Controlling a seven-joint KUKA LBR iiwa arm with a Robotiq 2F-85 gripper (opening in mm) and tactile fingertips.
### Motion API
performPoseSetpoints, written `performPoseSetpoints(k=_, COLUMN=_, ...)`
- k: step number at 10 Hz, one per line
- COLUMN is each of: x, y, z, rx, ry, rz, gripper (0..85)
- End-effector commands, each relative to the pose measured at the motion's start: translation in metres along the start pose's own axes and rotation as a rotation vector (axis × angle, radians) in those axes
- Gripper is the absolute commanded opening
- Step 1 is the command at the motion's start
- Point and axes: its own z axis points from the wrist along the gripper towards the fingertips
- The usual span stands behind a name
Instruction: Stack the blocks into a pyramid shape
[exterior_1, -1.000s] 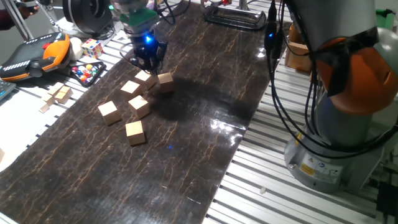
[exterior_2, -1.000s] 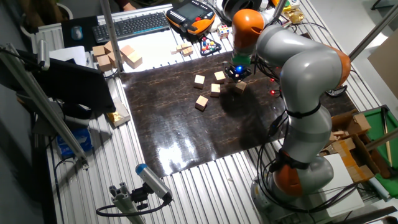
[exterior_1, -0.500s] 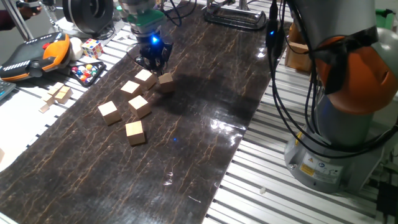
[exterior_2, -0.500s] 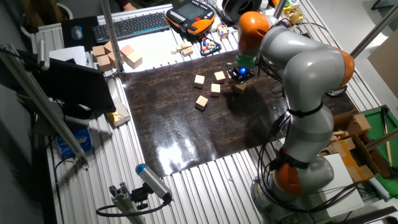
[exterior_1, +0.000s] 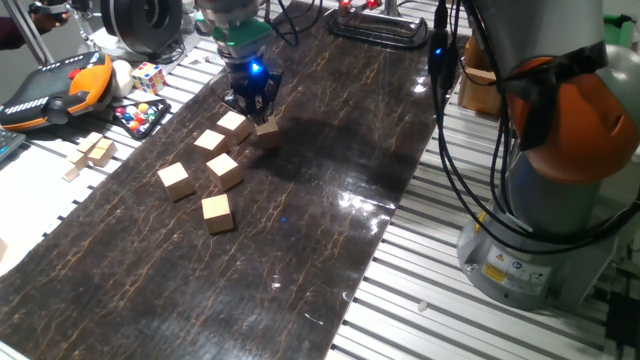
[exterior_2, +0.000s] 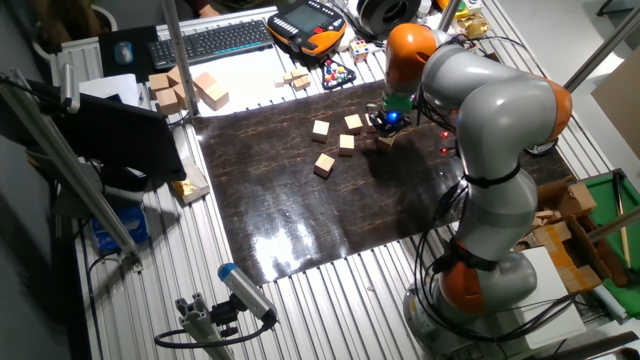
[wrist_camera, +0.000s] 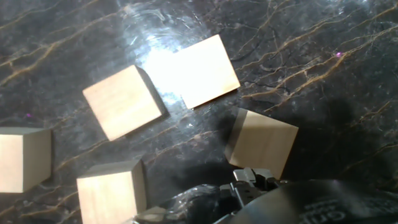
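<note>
Harsh glare on glossy mat (wrist_camera: 149, 37)

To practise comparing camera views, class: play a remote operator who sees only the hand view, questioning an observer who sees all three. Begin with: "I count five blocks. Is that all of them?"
Observer: No. One fixed view shows six blocks on the dark mat.
Operator: Is any block stacked on another?
Observer: None looks stacked. In both fixed views each lies singly on the mat.
Operator: Where am I over the group?
Observer: The gripper hangs over the group's far end, just above the end block.
</note>
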Motion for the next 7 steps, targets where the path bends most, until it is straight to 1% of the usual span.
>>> performPoseSetpoints(k=1, x=0.0000, y=0.0000, z=0.0000, rx=0.000, ry=0.003, rz=-0.003, gripper=0.7)
performPoseSetpoints(k=2, x=0.0000, y=0.0000, z=0.0000, rx=0.009, ry=0.014, rz=0.014, gripper=0.7)
performPoseSetpoints(k=3, x=0.0000, y=0.0000, z=0.0000, rx=0.034, ry=0.006, rz=0.018, gripper=0.7)
performPoseSetpoints(k=4, x=0.0000, y=0.0000, z=0.0000, rx=0.050, ry=0.005, rz=0.018, gripper=0.7)
performPoseSetpoints(k=5, x=0.0000, y=0.0000, z=0.0000, rx=0.057, ry=0.007, rz=0.004, gripper=0.7)
performPoseSetpoints(k=7, x=0.0000, y=0.0000, z=0.0000, rx=0.053, ry=-0.038, rz=-0.018, gripper=0.7)
